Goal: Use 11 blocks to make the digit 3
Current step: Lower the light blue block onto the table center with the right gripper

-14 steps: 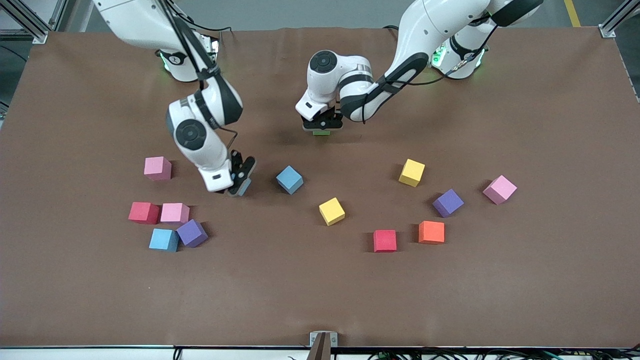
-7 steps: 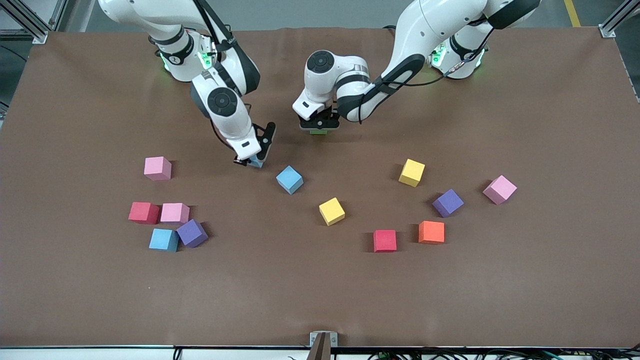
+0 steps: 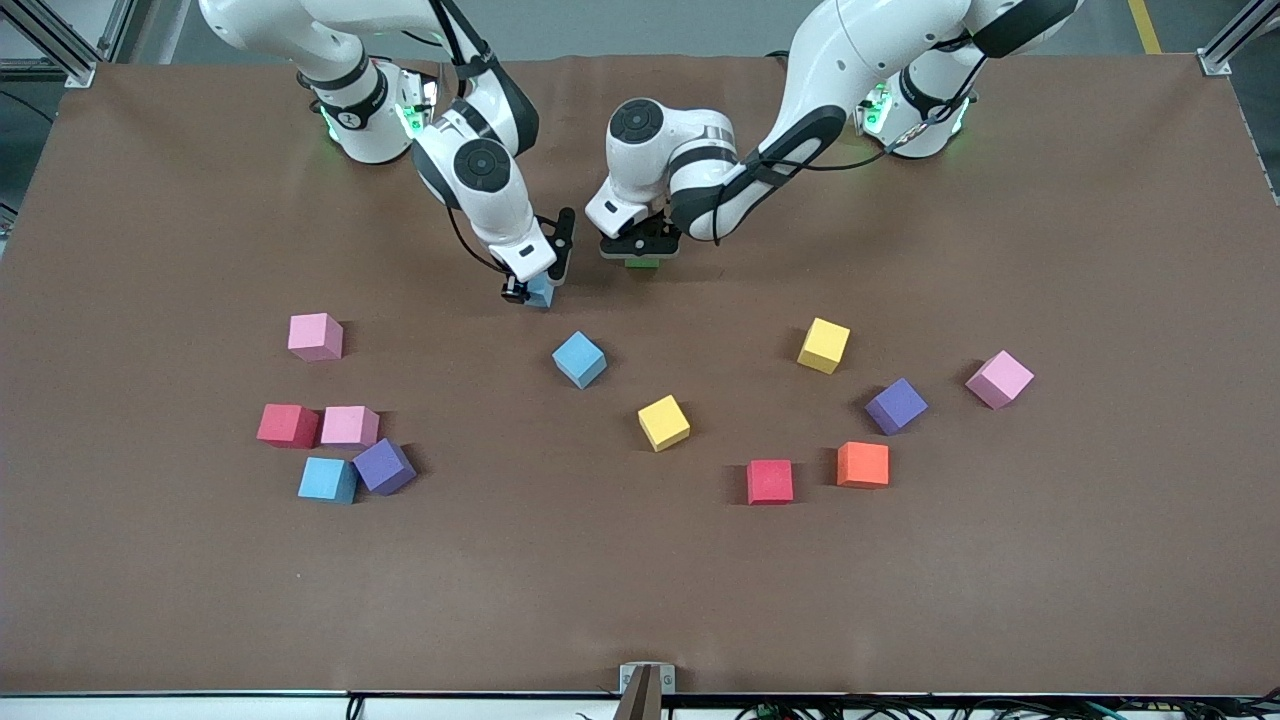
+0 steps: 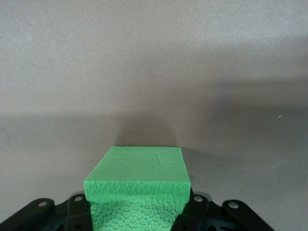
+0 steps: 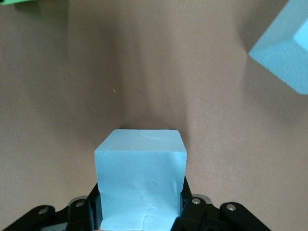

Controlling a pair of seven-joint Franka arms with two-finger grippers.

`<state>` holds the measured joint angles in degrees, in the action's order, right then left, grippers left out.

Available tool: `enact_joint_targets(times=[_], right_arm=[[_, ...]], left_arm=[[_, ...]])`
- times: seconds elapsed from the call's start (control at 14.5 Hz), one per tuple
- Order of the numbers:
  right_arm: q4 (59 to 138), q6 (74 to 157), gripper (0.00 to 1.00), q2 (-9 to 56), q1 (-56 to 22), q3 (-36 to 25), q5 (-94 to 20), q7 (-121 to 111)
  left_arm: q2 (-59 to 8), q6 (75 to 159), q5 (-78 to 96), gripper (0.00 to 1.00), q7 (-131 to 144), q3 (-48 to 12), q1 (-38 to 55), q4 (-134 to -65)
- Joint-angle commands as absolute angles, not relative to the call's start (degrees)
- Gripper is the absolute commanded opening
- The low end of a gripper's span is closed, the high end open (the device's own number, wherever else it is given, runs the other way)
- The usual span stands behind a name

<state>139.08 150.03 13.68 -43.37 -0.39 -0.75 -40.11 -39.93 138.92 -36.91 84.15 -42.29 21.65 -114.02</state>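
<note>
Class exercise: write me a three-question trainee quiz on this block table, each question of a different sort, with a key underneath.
1. True or false: the left gripper is shut on a green block.
2. Which colour is the block in the right gripper? A red, B blue, C orange.
3. Fill in: the red block toward the right arm's end of the table touches a ____ block.

Key: 1 true; 2 B; 3 pink.

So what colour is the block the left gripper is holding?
Green. The green block in the left gripper shows best in the left wrist view.
</note>
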Motion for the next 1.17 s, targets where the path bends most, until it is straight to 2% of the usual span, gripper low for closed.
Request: enact_joint_targets(times=[0.0, 0.14, 0.21, 0.28, 0.62, 0.83, 1.1], right_arm=[[141.8, 151.3, 0.31, 10.9, -43.9, -0.8, -1.1, -41.2], [141.8, 151.4, 0.31, 10.8, -43.9, -0.8, -1.0, -41.3], [141.8, 151.5, 0.31, 10.8, -43.7, -0.7, -1.0, -41.2], [141.8, 151.5, 0.31, 10.5, -43.5, -0.7, -1.1, -41.1], [141.8, 151.6, 0.31, 10.5, -43.2, -0.7, -1.1, -41.2], [141.9, 151.6, 0.31, 10.5, -43.0, -0.7, -1.1, -41.2], [143.0, 151.7, 0.31, 10.1, -42.0, -0.7, -1.0, -42.1]], left_arm=[[-40.2, 137.8, -38.1, 0.27, 83.1, -42.2, 22.2, -113.0], [-40.3, 137.8, -38.1, 0.38, 83.1, -42.2, 22.2, -113.0], [-40.3, 137.8, -38.0, 0.63, 83.2, -42.1, 22.1, -113.0], [-40.3, 137.8, -38.0, 1.00, 83.5, -42.1, 22.1, -113.0], [-39.6, 137.1, -37.2, 1.00, 83.7, -42.1, 22.0, -111.7], [-39.0, 133.9, -37.0, 1.00, 84.2, -42.4, 22.0, -109.8], [-35.5, 131.3, -36.7, 1.00, 84.2, -42.6, 20.8, -109.8]])
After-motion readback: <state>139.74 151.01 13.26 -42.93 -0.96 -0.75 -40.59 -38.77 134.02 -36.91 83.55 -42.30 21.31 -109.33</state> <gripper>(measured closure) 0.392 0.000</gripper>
